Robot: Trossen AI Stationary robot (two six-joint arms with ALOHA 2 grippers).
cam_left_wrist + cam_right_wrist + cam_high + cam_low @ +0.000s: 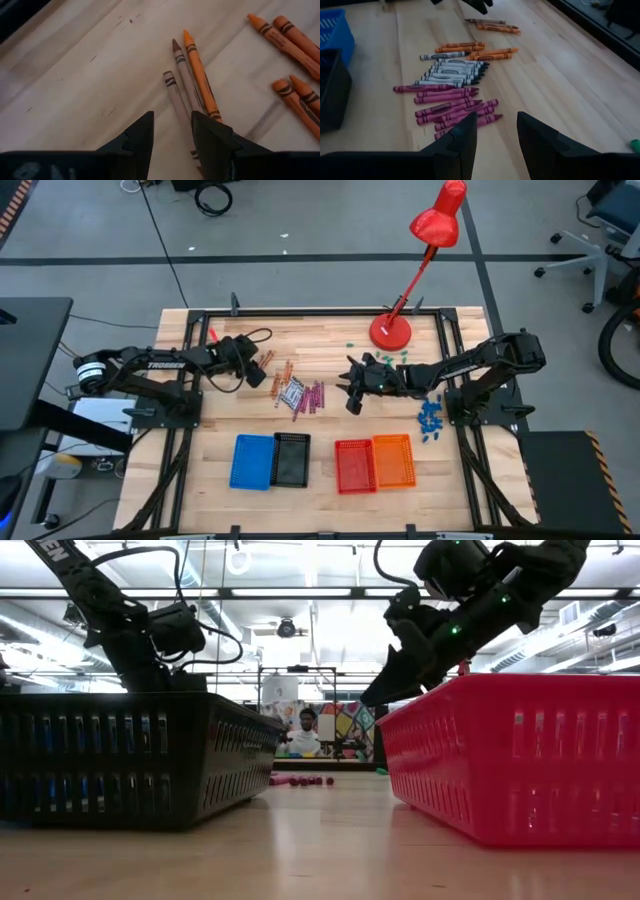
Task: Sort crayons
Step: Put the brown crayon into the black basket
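The crayons (298, 393) are all lying mid-table, the four baskets (322, 462) waiting unfilled, while left gripper (172, 131) and right gripper (496, 131) are hovering slightly parted, holding nothing.

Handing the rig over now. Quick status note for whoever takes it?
Left gripper: open, empty, low over brown and orange wax crayons.
Right gripper: open, empty, facing the crayon pile.
Purple, black-and-white and orange crayons lie loose mid-table.
The four mesh bins, blue, black, red, orange, look empty from above.
Done: nothing binned as far as visible. Left: all the sorting.
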